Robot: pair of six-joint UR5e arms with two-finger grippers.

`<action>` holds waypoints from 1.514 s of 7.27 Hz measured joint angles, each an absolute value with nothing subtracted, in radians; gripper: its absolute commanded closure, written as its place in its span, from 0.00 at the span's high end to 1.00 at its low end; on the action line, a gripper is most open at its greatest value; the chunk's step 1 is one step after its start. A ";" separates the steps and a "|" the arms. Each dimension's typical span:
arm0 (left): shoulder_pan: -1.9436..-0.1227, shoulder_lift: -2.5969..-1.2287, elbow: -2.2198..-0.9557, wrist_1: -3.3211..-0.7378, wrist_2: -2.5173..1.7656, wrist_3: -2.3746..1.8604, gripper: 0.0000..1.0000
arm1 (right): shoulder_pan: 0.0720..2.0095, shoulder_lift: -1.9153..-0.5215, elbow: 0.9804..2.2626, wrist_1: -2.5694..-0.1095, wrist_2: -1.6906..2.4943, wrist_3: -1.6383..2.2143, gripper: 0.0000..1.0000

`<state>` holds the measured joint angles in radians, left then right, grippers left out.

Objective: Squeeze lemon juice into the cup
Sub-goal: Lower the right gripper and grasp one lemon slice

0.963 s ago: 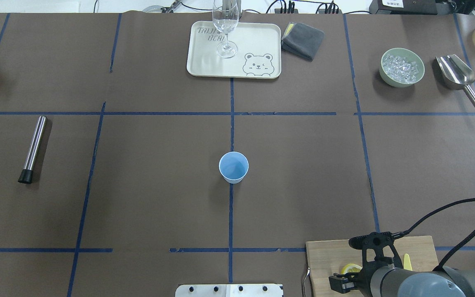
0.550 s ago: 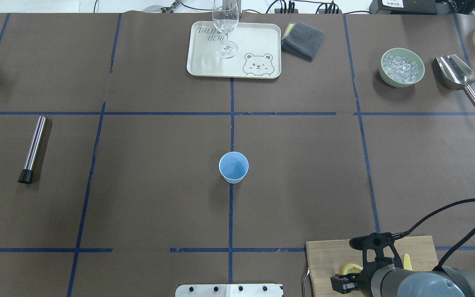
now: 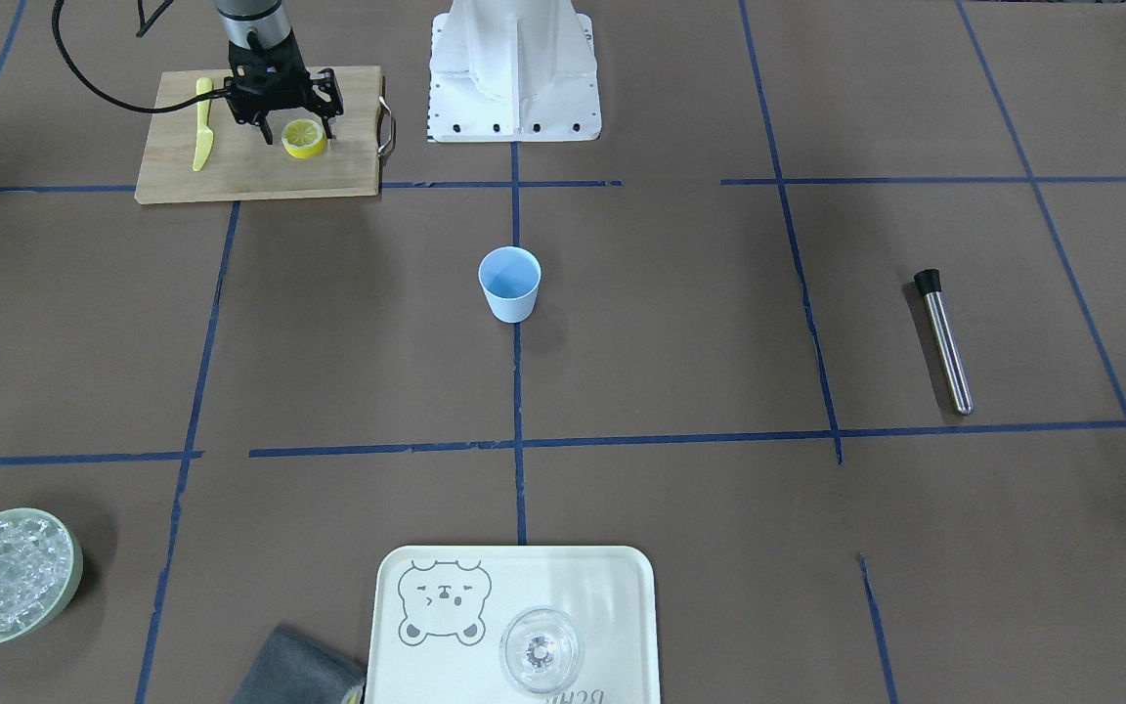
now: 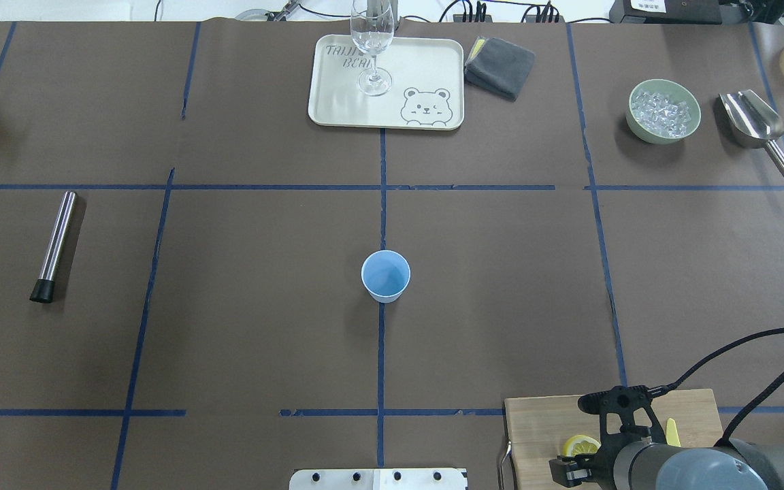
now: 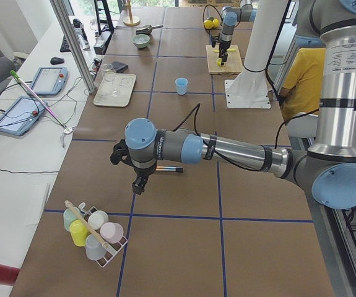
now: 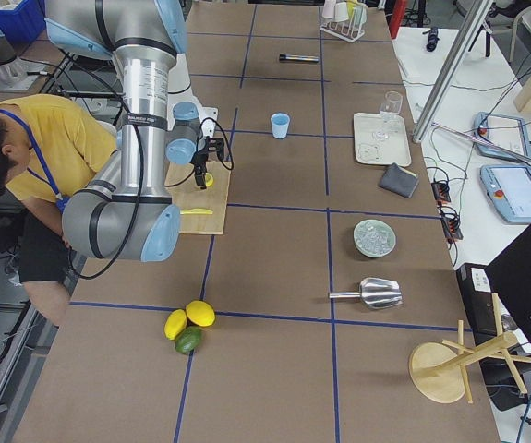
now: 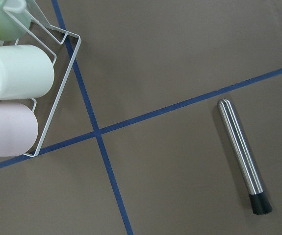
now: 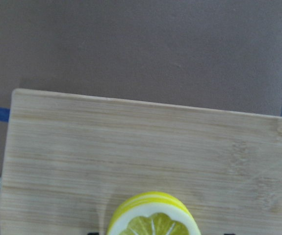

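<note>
The cup [image 4: 385,275] is pale blue and stands upright and empty at the table's centre [image 3: 509,284]. On the wooden cutting board [image 3: 260,171] lies a round yellow slice stack [image 3: 304,139], cut face up. My right gripper [image 3: 297,131] hangs open just over it, a finger on each side, and the slice [image 8: 153,220] fills the bottom edge of the right wrist view. The lemon itself is in view. My left gripper [image 5: 138,180] hovers far off over the steel rod [image 7: 241,156]; I cannot tell its state.
A yellow knife [image 3: 201,122] lies on the board beside the gripper. A tray [image 4: 337,102] with a clear glass [image 4: 371,47], a grey cloth [image 4: 499,67], a green bowl of ice [image 4: 663,112] and a metal scoop [image 4: 756,126] line the far edge. A wire cup rack [image 7: 38,93] sits near the left gripper.
My right gripper has eased slightly to the right over the board, so more of the round slice shows. The cup has not moved.
</note>
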<state>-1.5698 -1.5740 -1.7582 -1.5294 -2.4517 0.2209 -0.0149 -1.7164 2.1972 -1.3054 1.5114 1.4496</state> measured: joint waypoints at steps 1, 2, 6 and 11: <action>-1.570 -1.574 -1.760 -1.529 -2.451 0.221 1.00 | -0.015 -1.718 2.197 -1.305 1.513 1.450 0.50; -1.570 -1.574 -1.761 -1.529 -2.451 0.221 1.00 | -0.015 -1.719 2.199 -1.304 1.515 1.450 0.39; -1.571 -1.574 -1.763 -1.529 -2.451 0.221 1.00 | -0.012 -1.731 2.222 -1.304 1.532 1.450 0.36; -1.571 -1.574 -1.765 -1.529 -2.452 0.221 1.00 | -0.008 -1.771 2.287 -1.304 1.534 1.450 0.39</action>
